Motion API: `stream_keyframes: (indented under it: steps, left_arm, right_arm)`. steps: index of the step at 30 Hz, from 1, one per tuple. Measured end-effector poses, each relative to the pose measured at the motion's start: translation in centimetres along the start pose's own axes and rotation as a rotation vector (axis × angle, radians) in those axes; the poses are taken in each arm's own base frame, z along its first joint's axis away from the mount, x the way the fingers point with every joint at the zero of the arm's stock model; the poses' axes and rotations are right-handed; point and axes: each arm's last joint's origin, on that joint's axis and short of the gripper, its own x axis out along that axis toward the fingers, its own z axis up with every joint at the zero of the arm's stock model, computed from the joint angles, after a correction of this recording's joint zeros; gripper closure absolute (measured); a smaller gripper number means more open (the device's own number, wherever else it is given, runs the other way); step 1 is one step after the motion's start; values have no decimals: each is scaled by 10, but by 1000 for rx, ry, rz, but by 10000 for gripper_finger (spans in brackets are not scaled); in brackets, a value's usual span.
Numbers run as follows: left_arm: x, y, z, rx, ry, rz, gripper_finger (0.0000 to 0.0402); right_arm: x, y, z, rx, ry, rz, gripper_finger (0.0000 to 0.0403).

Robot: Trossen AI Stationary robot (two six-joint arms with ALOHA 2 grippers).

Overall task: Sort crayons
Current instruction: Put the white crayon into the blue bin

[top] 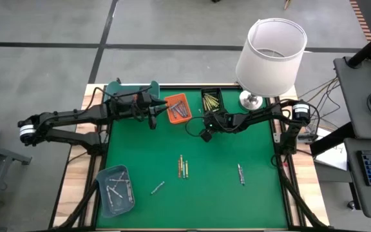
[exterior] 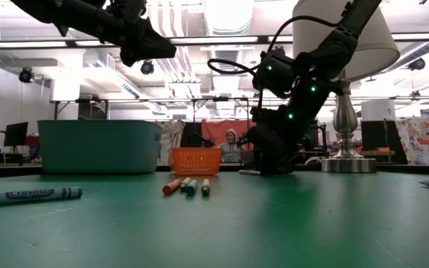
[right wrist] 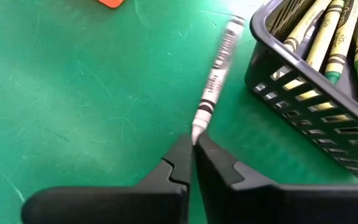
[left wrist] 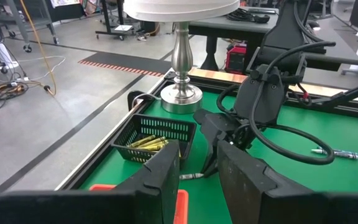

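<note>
The right gripper (right wrist: 193,148) is pinching the tip of a thin silvery grey crayon (right wrist: 218,70), fingers closed on it, low over the green tabletop (right wrist: 73,93) beside the black mesh tray (right wrist: 303,99) (holding yellow-green crayons). The left gripper (left wrist: 197,177) is hovering near the orange tray (top: 177,107), fingers apart.

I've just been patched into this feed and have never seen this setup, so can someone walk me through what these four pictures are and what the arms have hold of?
Two dark robot arms work over a green table, sorting crayons into small baskets. One picture looks straight down, one looks level across the tabletop, and two come from cameras on the arms' wrists. The right gripper is down on the mat beside the black basket of yellow-green crayons, its fingers shut on the tip of a grey crayon. The left gripper hangs by the orange basket, apparently holding nothing. Loose crayons lie mid-table. A blue tray holds grey ones. A lamp stands at the far edge.
</note>
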Motion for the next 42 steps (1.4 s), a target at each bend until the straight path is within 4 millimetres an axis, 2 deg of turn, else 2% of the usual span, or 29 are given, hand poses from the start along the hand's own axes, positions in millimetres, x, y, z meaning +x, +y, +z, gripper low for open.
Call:
stream_keyframes:
  steps: [7,15,25,31,37,42]
  left_arm:
    - [0,0,0,-9,0,0,310]
    - [0,-5,-3,-38,-1,-25,310]
    - [-1,-24,-1,-48,-26,-104,310]
    - [-2,-36,2,-38,-59,-158,310]
    - [-3,-45,1,-39,-56,-194,310]
    - [-5,-51,1,-62,-52,-222,310]
  right_arm:
    - [-9,-1,2,-3,9,34,394]
    - [-46,1,9,-36,-2,89,394]
    - [-90,15,14,-86,-104,182,394]
    - [-101,20,15,-98,-148,201,394]
    - [-102,20,15,-104,-155,201,394]
    - [-100,19,8,-100,-76,193,394]
